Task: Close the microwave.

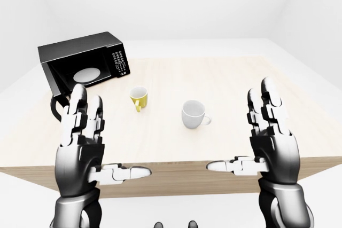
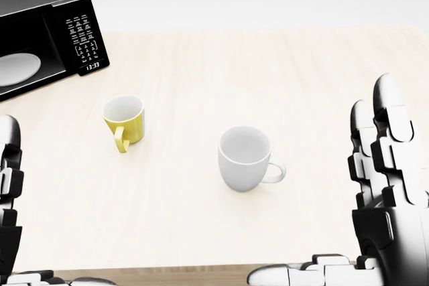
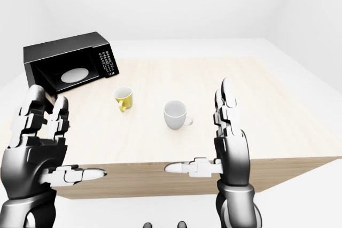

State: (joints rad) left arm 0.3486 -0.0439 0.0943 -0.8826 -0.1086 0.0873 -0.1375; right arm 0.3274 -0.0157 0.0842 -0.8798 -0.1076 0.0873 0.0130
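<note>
The black microwave (image 1: 80, 57) stands at the table's upper left with its door open. Its cavity shows a white turntable plate (image 1: 87, 73), and the keypad (image 1: 120, 63) is on its right side. A dark piece of the swung-out door (image 1: 55, 106) shows just left of my left hand's fingers. My left hand (image 1: 109, 134) is raised over the table's near edge, open, palm inward, thumb pointing right. My right hand (image 1: 238, 126) mirrors it on the right, open and empty. Both hands are well short of the microwave.
A yellow mug (image 2: 125, 120) stands below and right of the microwave. A white mug (image 2: 245, 159) stands near the table's middle, between my hands. The light wooden table (image 1: 230, 84) ends in an edge just under my thumbs.
</note>
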